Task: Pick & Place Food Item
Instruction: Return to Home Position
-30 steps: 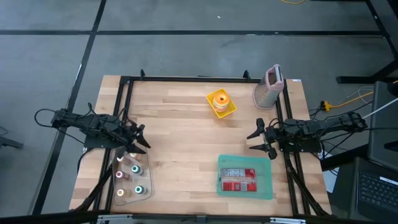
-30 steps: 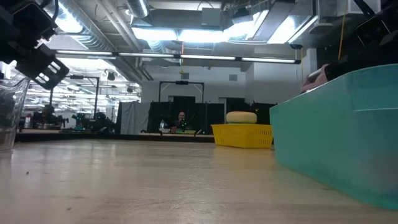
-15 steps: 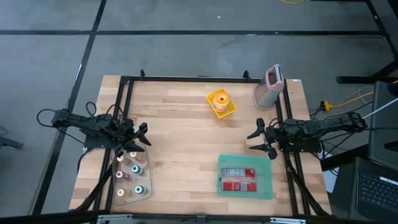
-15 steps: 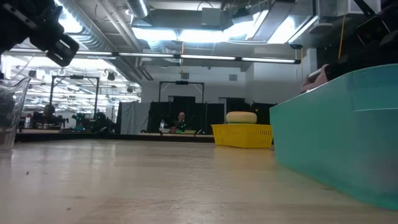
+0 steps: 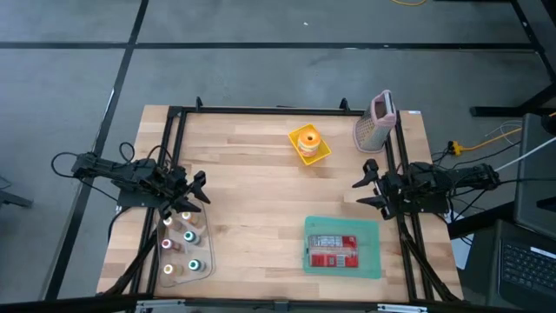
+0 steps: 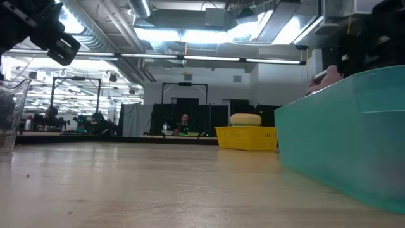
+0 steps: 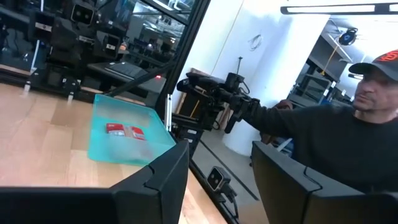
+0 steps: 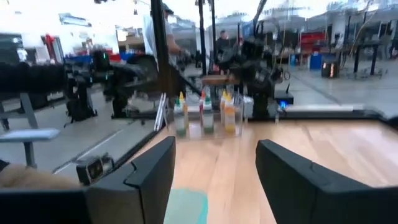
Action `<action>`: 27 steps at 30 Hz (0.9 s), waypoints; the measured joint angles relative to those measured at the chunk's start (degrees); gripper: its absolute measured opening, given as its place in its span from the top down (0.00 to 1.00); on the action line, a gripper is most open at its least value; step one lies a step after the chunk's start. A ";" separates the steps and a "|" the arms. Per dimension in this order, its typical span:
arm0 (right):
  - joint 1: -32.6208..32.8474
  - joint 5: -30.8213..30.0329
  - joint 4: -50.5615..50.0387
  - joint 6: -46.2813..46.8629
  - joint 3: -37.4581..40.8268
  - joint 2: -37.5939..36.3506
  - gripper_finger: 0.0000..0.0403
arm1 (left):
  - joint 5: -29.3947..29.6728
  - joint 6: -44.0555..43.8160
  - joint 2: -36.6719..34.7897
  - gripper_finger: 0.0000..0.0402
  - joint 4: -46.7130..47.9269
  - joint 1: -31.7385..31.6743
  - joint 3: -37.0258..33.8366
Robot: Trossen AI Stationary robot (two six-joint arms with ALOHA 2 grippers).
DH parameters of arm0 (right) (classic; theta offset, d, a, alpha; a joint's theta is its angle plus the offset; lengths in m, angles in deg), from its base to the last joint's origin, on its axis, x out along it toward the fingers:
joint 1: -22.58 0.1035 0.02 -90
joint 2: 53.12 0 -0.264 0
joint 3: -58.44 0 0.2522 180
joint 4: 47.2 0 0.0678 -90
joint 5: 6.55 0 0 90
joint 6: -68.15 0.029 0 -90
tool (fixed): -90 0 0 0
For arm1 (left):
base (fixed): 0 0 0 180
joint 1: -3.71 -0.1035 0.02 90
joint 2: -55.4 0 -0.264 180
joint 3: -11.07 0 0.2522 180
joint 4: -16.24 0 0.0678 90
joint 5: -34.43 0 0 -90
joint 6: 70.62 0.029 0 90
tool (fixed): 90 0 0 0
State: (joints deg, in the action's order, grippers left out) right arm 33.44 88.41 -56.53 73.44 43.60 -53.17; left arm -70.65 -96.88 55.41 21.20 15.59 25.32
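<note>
We judge it's homing time: left gripper and right gripper gape empty; next, simply park both.

Carries a transparent bin at the wooden tabletop's front left corner and a teal tray front right. Bears a yellow basket by the back edge, a grater at the back right corner.

Open tabletop in the middle, clear bin by left gripper, teal bin by right gripper
</note>
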 joint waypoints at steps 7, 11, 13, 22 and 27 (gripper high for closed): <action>0.08 0.42 -1.27 -0.01 0.11 0.04 0.45 | 0.00 0.00 -0.02 0.57 0.00 0.00 -0.02; 0.05 0.41 -1.08 -0.01 0.11 0.04 0.45 | 0.00 0.00 -0.02 0.57 0.00 0.00 -0.01; -0.29 0.44 -1.08 -0.01 0.11 0.04 0.45 | 0.00 0.00 -0.02 0.57 0.00 0.02 -0.01; -2.29 0.44 -1.08 -0.01 0.11 0.04 0.45 | 0.03 0.00 -0.02 0.58 0.00 2.43 -0.01; -2.29 0.44 -1.08 -0.01 0.11 0.04 0.45 | 0.03 0.00 -0.02 0.58 0.00 2.64 -0.01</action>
State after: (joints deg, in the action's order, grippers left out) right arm 31.15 88.84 -57.61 73.42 43.71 -53.13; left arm -70.62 -96.88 55.39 21.20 18.23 25.31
